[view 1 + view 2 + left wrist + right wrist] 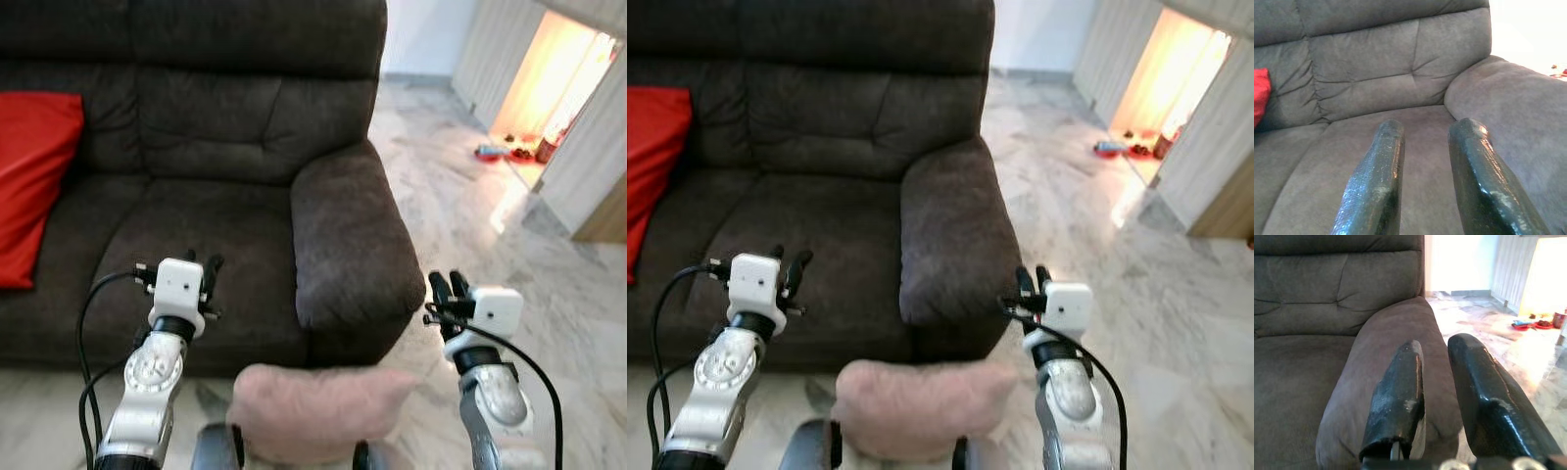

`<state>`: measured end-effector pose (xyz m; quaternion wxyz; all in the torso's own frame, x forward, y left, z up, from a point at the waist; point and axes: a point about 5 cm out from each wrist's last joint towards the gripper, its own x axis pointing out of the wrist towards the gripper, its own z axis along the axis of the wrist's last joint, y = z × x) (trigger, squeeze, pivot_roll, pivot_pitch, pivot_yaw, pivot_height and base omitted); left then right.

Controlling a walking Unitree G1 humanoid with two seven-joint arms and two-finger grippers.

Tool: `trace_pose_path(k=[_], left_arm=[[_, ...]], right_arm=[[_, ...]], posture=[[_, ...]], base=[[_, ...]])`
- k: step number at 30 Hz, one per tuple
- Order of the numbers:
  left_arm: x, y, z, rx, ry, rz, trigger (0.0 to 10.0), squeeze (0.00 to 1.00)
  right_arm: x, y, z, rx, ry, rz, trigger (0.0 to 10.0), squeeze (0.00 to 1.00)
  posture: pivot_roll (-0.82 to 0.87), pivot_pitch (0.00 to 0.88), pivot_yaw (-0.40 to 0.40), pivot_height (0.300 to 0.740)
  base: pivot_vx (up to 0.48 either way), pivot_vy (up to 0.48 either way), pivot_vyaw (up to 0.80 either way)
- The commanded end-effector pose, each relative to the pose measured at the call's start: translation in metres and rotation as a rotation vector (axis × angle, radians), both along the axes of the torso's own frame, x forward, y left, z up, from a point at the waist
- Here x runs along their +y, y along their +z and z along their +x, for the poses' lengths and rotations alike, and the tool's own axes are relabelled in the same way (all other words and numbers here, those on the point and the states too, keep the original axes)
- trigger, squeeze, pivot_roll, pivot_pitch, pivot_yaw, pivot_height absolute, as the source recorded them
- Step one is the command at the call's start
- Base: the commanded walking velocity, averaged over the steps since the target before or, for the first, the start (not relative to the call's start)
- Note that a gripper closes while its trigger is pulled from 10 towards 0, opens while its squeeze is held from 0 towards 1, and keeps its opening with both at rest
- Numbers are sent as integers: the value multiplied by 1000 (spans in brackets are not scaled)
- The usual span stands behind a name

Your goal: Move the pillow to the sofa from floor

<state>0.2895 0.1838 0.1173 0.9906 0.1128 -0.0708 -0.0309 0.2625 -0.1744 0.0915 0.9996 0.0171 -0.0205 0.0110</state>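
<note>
A pale pink pillow (318, 406) lies on the marble floor just in front of the dark brown sofa (196, 225), below its right armrest (348, 235). My left gripper (201, 262) is raised over the front of the seat cushion, open and empty; its fingers (1386, 161) point at the sofa back. My right gripper (449, 284) hovers beside the armrest, to the right of the pillow and above it, open with a narrow gap and holding nothing. The pillow sits between my two arms, lower than both grippers.
A red cushion (29, 176) leans at the sofa's left end. Marble floor (470, 225) stretches to the right toward a bright doorway with small red and blue items (505, 152). White wall panels (588, 157) flank that doorway.
</note>
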Motion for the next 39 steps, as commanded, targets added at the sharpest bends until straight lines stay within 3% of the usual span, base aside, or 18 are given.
trace_pose_path(k=[1,17,18,23,32,33,34,35,36,39], left_arm=[[-1,0,0,10,-3,-12,10000,0],[8,-14,7,135,7,-151,10000,0],[11,-20,8,176,7,-195,10000,0],[11,-35,12,293,-50,-224,10000,0],[17,-55,20,403,-38,-280,10000,0],[18,-61,22,434,-29,-309,10000,78],[17,-68,24,480,-31,-368,10000,1000],[17,-68,24,480,-31,-368,10000,1000],[15,-72,26,506,-35,-421,10000,1000],[13,-75,27,528,-41,-409,10000,1000]], right_arm=[[0,5,1,-15,3,-1,10000,0],[0,4,0,-7,17,-3,10000,0],[1,4,1,-7,22,-4,10000,0],[1,4,1,-4,28,-6,10000,0],[2,7,2,-6,38,-8,10000,0],[2,8,2,-6,41,-8,10000,0],[2,8,2,-5,45,-10,10000,0],[2,8,2,-5,45,-10,10000,0],[2,9,3,-6,44,-12,10000,0],[0,12,5,-11,36,-14,10000,0]], posture=[[23,0,-76,564],[15,0,-79,564],[14,0,-81,564],[14,0,-85,564],[5,0,-95,564],[5,0,-99,564],[-5,0,-102,564],[-5,0,-102,564],[-18,0,-100,564],[-24,0,-101,564]], base=[[0,0,0],[0,0,0],[0,0,0],[0,0,0],[0,0,0],[0,0,0],[0,0,0],[0,0,0],[0,0,0],[0,0,0]])
